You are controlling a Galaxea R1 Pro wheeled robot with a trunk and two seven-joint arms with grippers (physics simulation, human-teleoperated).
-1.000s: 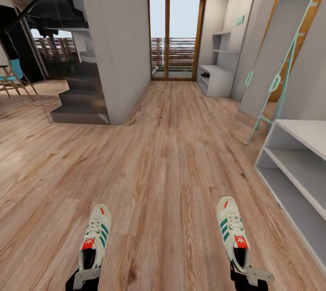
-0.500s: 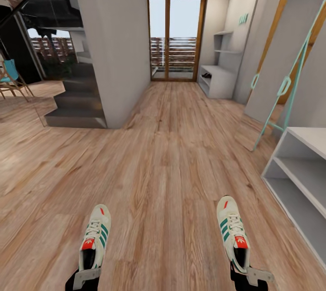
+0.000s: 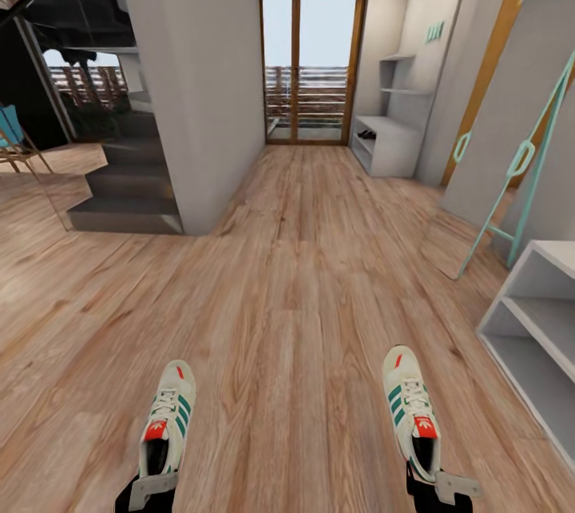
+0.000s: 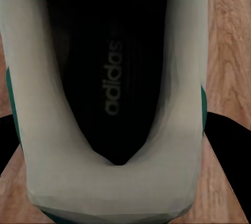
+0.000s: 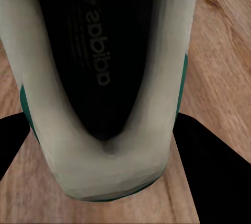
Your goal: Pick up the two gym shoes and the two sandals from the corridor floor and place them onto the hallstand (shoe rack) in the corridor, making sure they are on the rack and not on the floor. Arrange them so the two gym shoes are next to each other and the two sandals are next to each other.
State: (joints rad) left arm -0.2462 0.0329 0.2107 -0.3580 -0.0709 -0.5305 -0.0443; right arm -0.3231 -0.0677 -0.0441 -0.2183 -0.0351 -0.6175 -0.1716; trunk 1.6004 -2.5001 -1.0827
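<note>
Head view: left gripper (image 3: 152, 489) at lower left pinches the heel of one gym shoe (image 3: 164, 421), toe pointing up-frame; right gripper (image 3: 438, 485) at lower right pinches the other gym shoe (image 3: 411, 409) the same way. Both shoes sit over the wood floor (image 3: 287, 321). Grey shoe rack (image 3: 531, 321) at right edge; no sandals seen.

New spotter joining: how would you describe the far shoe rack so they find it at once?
Look down the corridor floor to the glass doors. Just right of them stands a low grey rack under stepped wall shelves, with dark footwear inside it, unlike the nearer rack.
</note>
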